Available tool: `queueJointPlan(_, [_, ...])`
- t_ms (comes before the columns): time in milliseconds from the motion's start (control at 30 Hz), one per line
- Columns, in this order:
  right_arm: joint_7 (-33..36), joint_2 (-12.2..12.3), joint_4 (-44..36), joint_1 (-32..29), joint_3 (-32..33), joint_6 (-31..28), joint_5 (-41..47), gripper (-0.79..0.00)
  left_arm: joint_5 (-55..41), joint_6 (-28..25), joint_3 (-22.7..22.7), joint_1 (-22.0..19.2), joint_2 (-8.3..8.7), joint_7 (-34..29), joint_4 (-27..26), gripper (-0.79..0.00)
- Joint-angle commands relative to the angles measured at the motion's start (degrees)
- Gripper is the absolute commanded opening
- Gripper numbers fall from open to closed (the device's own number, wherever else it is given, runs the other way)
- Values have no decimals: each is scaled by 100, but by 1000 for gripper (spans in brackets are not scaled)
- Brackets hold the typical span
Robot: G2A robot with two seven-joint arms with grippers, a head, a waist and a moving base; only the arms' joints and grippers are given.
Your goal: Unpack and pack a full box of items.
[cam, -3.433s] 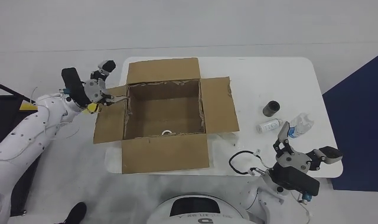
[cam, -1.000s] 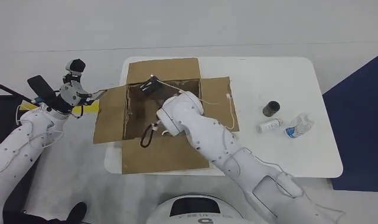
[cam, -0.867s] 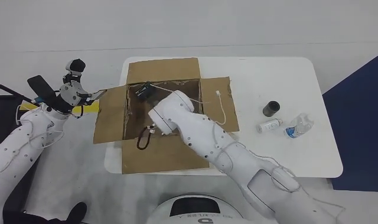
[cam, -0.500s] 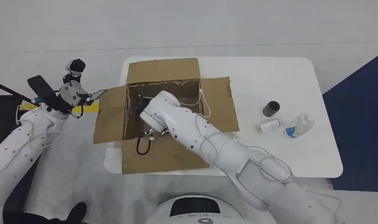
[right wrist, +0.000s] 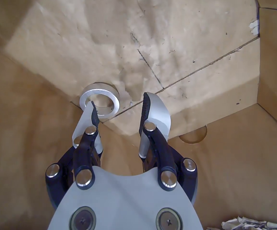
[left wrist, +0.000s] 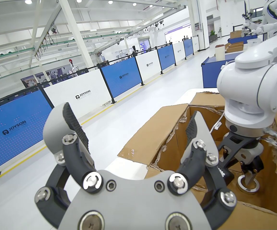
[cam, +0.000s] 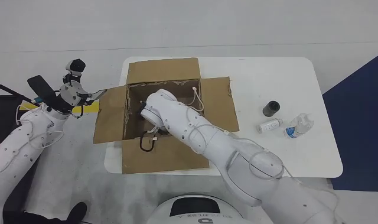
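Note:
The open cardboard box (cam: 162, 70) stands on the left half of the white table (cam: 266, 76). My right arm (cam: 171, 114) reaches down into it. Inside, my right gripper (right wrist: 118, 99) is open just above the box floor (right wrist: 176, 48). One finger is in the hole of a white tape roll (right wrist: 99, 101) lying in a corner; the other is outside it. The left wrist view has that gripper (left wrist: 248, 175) over the roll (left wrist: 248, 187) too. My left gripper (left wrist: 131, 118) is open and empty, beside the box's left flap (cam: 109, 114), as the top view's left gripper (cam: 97, 94) confirms.
A black cylinder (cam: 271, 109), a small white bottle (cam: 269, 125) and a clear water bottle (cam: 298, 126) lie on the table's right side. The box's four flaps are folded outward. Torn cardboard edges line the box rim (left wrist: 176, 125).
The right arm swung from the table's front right corner into the box and lowered its wrist to the floor. The left gripper drew a little away from the left flap.

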Motion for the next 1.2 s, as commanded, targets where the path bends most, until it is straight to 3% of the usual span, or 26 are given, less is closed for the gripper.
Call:
queueJointPlan(0, [-62, -70, 171, 38, -53, -91, 18, -403, 0, 0, 0, 0, 0, 0, 0, 0])
queueJointPlan(300, [-380, -332, 925, 201, -251, -242, 3, -437, 0, 0, 0, 0, 0, 0, 0, 0])
queueJointPlan(367, [-407, -346, 991, 223, -286, -207, 1, -505, 0, 0, 0, 0, 0, 0, 0, 0])
queueJointPlan(400, [-425, -350, 1011, 230, -303, -174, 1, -616, 0, 0, 0, 0, 0, 0, 0, 0])
queueJointPlan(433, [-444, -353, 1019, 230, -324, -163, 1, -616, 0, 0, 0, 0, 0, 0, 0, 0])
queueJointPlan(467, [-459, -353, 1030, 233, -346, -144, -7, -763, 0, 0, 0, 0, 0, 0, 0, 0])
queueJointPlan(500, [-475, -354, 1036, 232, -365, -117, -6, -785, 0, 0, 0, 0, 0, 0, 0, 0])
queueJointPlan(833, [-846, -309, 786, 219, -501, 260, -127, -785, 0, 0, 0, 0, 0, 0, 0, 0])
queueJointPlan(1167, [-865, -125, -497, 80, -526, 1643, -1126, -785, 0, 0, 0, 0, 0, 0, 0, 0])
